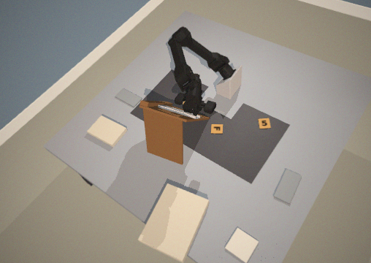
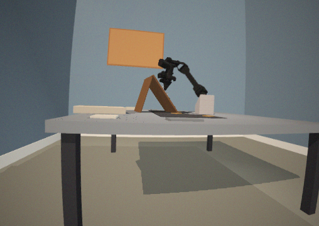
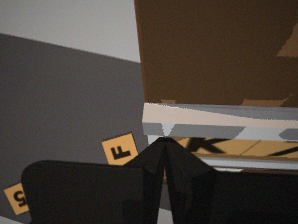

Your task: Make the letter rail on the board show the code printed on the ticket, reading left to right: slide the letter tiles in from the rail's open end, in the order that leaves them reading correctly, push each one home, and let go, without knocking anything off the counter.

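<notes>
The brown board (image 1: 164, 137) (image 2: 163, 96) (image 3: 215, 50) leans as a tent shape, with the pale rail (image 1: 171, 110) (image 3: 200, 115) across its sloping face. In the wrist view a K tile (image 3: 207, 145) sits in the rail near its left end, with another tile (image 3: 280, 149) to its right, its mark partly hidden. My gripper (image 1: 195, 112) (image 2: 165, 89) (image 3: 164, 143) is shut and empty, its tips at the rail's left end, close beside the K tile. An F tile (image 1: 217, 128) (image 3: 120, 148) and a 5 tile (image 1: 264, 123) (image 3: 16, 198) lie on the mat. The ticket's code is not readable.
The dark mat (image 1: 241, 155) lies beside the board. A pale upright block (image 1: 230, 87) (image 2: 207, 104) stands near the arm's base. Cream blocks (image 1: 106, 131) (image 1: 186, 218) (image 1: 242, 244) and grey slabs (image 1: 128, 97) (image 1: 287, 185) lie around on the counter (image 1: 310, 79).
</notes>
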`<state>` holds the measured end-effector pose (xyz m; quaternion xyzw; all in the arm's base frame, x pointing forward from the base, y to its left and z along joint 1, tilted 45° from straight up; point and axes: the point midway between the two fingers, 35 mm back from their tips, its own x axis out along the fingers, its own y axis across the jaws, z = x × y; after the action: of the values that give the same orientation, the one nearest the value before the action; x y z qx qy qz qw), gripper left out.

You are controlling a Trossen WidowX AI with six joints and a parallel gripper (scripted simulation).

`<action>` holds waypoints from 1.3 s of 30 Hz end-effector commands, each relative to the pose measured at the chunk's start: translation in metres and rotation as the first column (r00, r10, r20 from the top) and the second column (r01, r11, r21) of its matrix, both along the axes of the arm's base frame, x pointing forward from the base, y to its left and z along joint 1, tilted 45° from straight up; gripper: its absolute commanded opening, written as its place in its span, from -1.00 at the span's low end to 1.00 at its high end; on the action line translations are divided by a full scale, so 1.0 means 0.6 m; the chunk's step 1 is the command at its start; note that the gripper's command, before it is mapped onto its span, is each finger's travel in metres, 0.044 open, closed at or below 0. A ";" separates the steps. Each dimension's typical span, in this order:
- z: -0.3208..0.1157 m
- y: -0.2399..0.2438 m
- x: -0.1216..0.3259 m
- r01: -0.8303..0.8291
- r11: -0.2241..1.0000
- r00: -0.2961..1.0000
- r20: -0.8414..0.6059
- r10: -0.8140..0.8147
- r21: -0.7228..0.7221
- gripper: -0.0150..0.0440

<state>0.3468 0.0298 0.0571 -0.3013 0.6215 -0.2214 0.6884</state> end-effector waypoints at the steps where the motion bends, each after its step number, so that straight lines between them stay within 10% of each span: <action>1: 0.002 -0.006 -0.001 0.002 1.000 1.000 -0.001 -0.002 -0.006 -0.49; 39: 0.028 0.017 -0.038 0.001 1.000 1.000 -0.003 -0.001 -0.005 -0.49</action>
<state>0.3287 0.0402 0.0724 -0.3047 0.6206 -0.2226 0.6874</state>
